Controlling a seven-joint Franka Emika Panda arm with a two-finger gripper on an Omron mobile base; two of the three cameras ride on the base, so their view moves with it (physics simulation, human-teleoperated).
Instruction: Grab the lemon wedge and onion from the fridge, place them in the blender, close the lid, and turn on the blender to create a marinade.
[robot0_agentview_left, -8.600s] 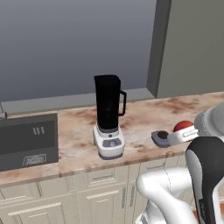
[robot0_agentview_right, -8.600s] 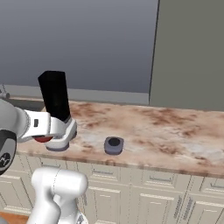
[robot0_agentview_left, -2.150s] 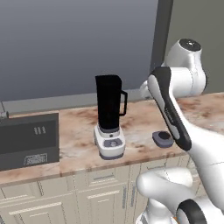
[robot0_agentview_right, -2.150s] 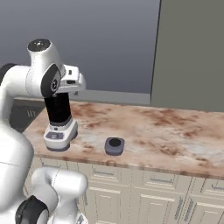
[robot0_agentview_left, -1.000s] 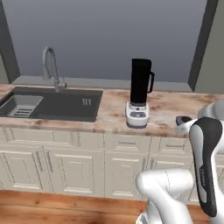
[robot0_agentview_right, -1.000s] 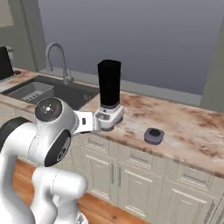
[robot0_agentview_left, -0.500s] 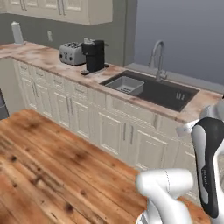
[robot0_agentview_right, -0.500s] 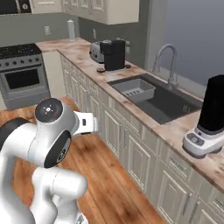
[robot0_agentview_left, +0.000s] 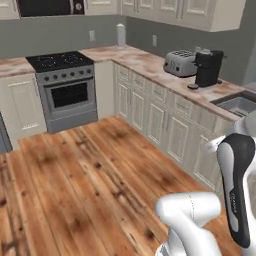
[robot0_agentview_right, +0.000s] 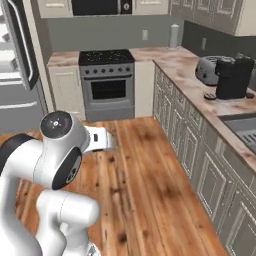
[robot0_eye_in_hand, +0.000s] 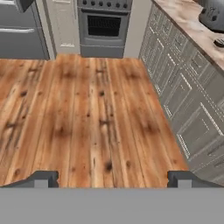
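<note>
Hand view: tool (robot0_eye_in_hand: 112, 178) fingers apart over wood floor (robot0_eye_in_hand: 87, 109); base has swung toward the fridge (robot0_agentview_right: 17, 55).

The left base view looks from high behind the arm, over the wood floor (robot0_agentview_left: 85, 170) toward the stove (robot0_agentview_left: 65, 90), which is far off at the back. The right base view looks the same way from the other side, with the stove (robot0_agentview_right: 107, 82) straight ahead and the fridge (robot0_agentview_right: 17, 60) left of it. The hand view looks down low over the floor (robot0_eye_in_hand: 87, 109) toward the stove (robot0_eye_in_hand: 105, 26). All three share the stove, the floor and the counter (robot0_agentview_left: 165, 75) right of the stove.
</note>
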